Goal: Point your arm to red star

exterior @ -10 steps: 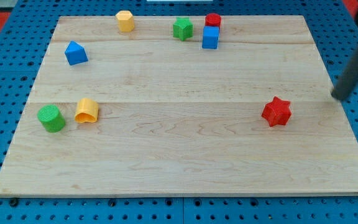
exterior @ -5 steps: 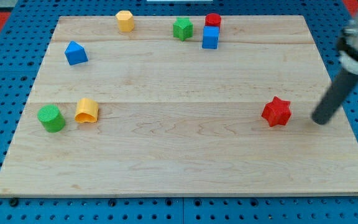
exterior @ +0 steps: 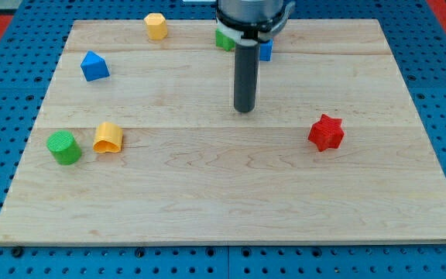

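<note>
The red star (exterior: 326, 132) sat on the wooden board (exterior: 207, 194), right of centre, alone in that area. My tip (exterior: 244, 109) was near the board's middle, well apart from the star, up and to the view's left of it, touching no block. No jaws here: the arm ended in a plain dark rod. The rod's upper body covered part of a green block (exterior: 222, 39) and a blue block (exterior: 265, 51) at the view's top; their shapes could not be made out. A yellow block (exterior: 156, 25), roughly hexagonal, sat at the top, left of those 2. A blue block with a peaked top (exterior: 94, 66) lay at upper left. At the left edge, a green cylinder (exterior: 63, 147) and a yellow rounded block (exterior: 108, 137) sat just beside each other.
</note>
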Available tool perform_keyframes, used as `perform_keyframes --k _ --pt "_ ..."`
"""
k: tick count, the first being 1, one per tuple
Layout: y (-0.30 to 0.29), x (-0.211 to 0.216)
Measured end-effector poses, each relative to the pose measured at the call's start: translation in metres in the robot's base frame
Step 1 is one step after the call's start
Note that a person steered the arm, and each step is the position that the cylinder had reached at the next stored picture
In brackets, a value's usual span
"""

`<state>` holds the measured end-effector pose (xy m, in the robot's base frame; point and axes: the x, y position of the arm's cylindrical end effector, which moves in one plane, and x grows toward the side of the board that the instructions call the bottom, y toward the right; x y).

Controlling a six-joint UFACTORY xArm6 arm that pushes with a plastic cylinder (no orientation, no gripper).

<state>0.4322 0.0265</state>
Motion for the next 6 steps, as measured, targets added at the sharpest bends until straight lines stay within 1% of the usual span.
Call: perform_keyframes --k 1,2,3,4,5,6 --pt "-0.034 0.103" --pt "-0.04 0.069" --pt "-0.011 0.026" --pt "-0.011 0.109" --pt "0.028 0.124" --pt "0.086 0.091"
